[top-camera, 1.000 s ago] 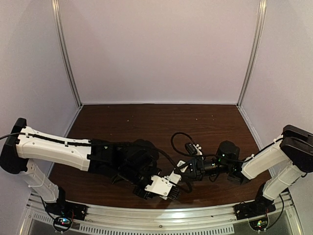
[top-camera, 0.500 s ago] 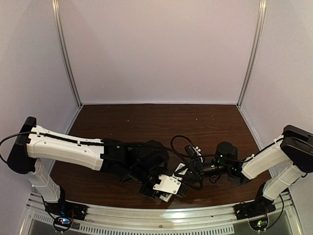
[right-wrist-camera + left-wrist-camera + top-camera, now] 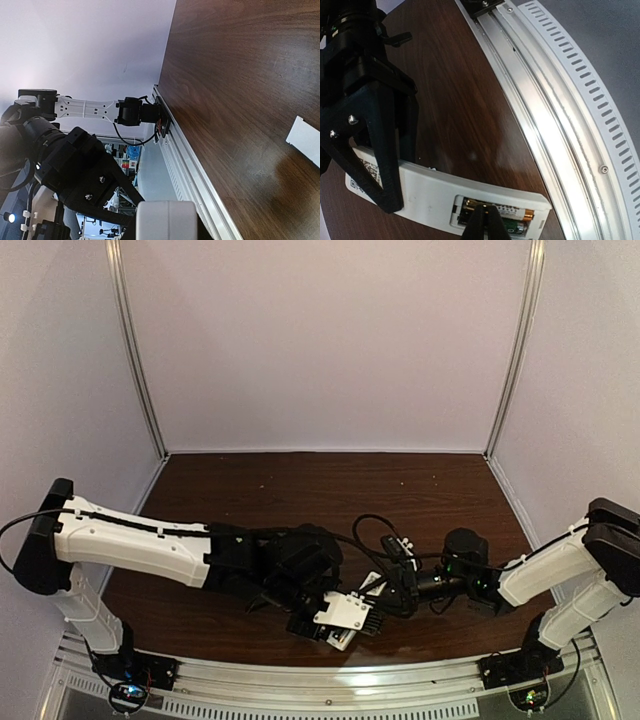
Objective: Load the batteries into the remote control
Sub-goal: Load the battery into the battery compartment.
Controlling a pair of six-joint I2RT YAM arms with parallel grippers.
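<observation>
Over the dark wooden table (image 3: 300,490), the right tool pinches the remote control (image 3: 435,197), batteries (image 3: 507,220) seated inside.

The table (image 3: 465,100) is dark wood-grain with a smooth, slightly glossy finish that catches soft reflections just beside the left gripper (image 3: 482,220). Beyond that gripper runs a brushed aluminium rail (image 3: 545,115), bright and shiny, next to a matt white slotted strip (image 3: 590,90) that looks like plastic. The remote control (image 3: 430,192) under the gripper is smooth white plastic with a faint sheen; the batteries (image 3: 512,220) in its recess look metallic with glossy printed wrap. The fingers (image 3: 380,135) of the right gripper (image 3: 385,592) are matt black plastic with small shiny metal screws. The cover piece (image 3: 305,140) near that gripper is flat, matt white.
</observation>
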